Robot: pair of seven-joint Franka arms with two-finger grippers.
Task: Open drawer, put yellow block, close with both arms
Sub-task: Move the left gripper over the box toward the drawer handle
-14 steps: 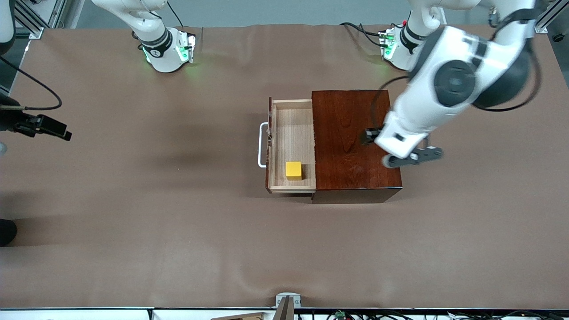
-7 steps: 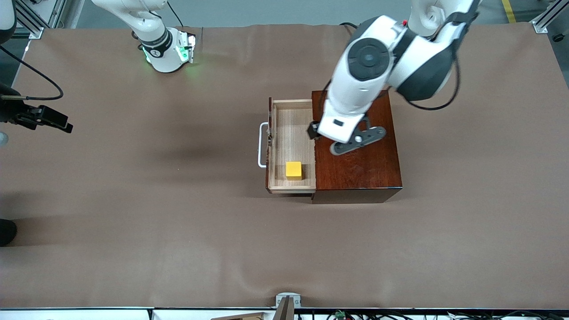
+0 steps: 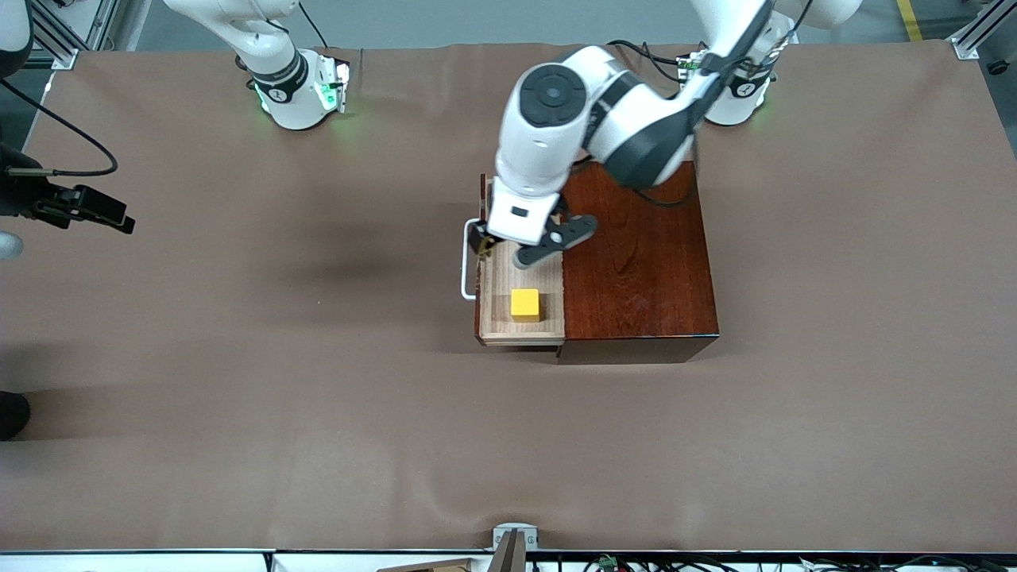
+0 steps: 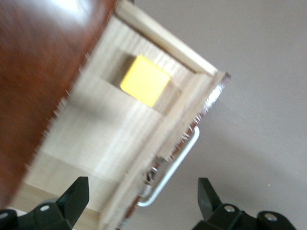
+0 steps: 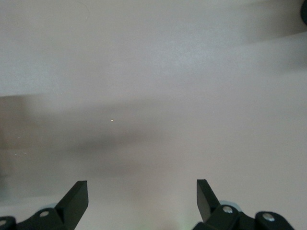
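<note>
Drawer [image 3: 520, 274] open as before, left gripper [image 3: 531, 243] newly overhead, jaws apart.

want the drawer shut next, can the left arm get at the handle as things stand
Probably yes. The left pincer hangs open over the open drawer, beside its white handle, and nothing lies between them. The yellow block sits inside, out of the way.

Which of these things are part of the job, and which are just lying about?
Part of the job:
- drawer, pulled open, with its white handle
- yellow block, lying in the drawer
- left gripper, open over the drawer
- right gripper, open, waiting over bare table

Just there:
- wooden box holding the drawer
- brown table cover
</note>
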